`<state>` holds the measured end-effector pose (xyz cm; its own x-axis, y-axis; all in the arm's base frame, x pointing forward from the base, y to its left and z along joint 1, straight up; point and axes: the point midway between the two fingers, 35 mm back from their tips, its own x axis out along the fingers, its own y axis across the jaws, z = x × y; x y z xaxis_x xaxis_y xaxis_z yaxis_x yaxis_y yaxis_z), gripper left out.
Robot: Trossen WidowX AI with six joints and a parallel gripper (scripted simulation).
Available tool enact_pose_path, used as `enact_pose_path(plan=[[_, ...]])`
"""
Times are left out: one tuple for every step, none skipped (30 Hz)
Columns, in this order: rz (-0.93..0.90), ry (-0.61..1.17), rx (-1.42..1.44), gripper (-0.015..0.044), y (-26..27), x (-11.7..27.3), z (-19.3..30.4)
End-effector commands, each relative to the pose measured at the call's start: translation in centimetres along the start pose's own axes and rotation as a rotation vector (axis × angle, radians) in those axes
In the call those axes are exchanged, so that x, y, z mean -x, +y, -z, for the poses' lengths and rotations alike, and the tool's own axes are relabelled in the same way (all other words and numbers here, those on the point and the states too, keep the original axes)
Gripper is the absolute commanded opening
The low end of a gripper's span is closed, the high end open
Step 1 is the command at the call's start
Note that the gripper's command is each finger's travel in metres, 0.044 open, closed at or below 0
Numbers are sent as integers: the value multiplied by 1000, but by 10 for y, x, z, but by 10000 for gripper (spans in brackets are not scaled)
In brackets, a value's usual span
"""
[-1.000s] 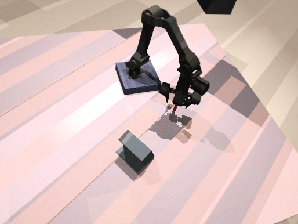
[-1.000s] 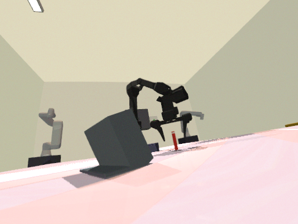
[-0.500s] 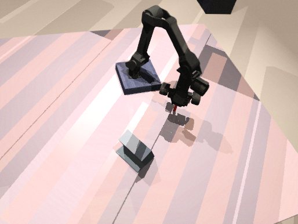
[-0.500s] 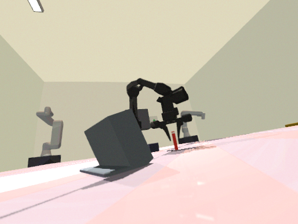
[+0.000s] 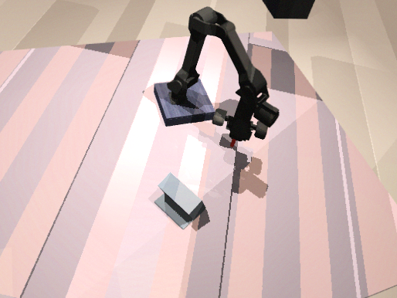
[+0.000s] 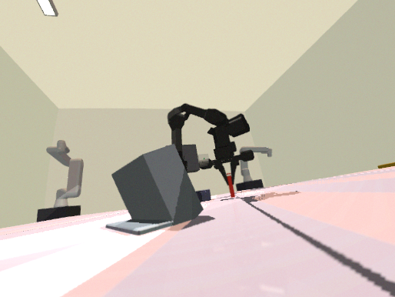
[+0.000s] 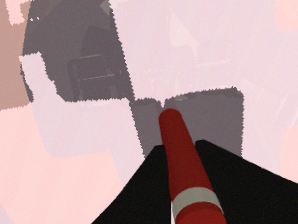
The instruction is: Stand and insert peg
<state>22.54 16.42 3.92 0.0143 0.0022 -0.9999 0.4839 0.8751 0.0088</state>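
Observation:
The red peg (image 5: 232, 143) (image 6: 230, 188) (image 7: 181, 157) stands nearly upright, its plain end down at the table top and its white-banded end up. My gripper (image 6: 230, 181) (image 7: 180, 152) is shut on the peg's upper part, with the fingers on either side just below the white band in the wrist view. In the top view the gripper body hides the fingers and most of the peg. The grey sloped panel (image 5: 181, 194) (image 6: 163, 185) stands on its thin base away from the gripper; its hole is not visible in any view.
The table (image 5: 127, 247) (image 6: 250, 258) has striped light and shadows. My arm's blue base plate (image 5: 185, 110) (image 6: 204, 195) lies behind the gripper. Other grey arms (image 6: 75, 177) (image 6: 246, 167) stand in the background.

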Motion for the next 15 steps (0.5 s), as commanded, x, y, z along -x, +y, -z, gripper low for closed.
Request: enact_pose_path(plan=[[-11, -4, 1, 0, 3, 14, -2], [-12, -3, 2, 0, 3, 18, -2], [-12, -3, 2, 0, 3, 22, -2], [-12, -3, 2, 0, 3, 26, -2], [-12, -2, 2, 0, 3, 31, -2], [-12, -2, 3, 0, 3, 35, -2], [-12, -2, 3, 0, 3, 39, -2], [-12, -2, 3, 0, 3, 43, -2], [-12, -1, 3, 0, 3, 47, -2], [-12, -1, 4, 0, 3, 51, -2], [-13, -1, 4, 0, 3, 55, -2], [-13, 0, 4, 0, 3, 58, -2], [-13, 0, 4, 0, 3, 62, -3], [-13, 0, 5, 0, 3, 66, -3], [-13, 0, 5, 0, 2, 70, -3]])
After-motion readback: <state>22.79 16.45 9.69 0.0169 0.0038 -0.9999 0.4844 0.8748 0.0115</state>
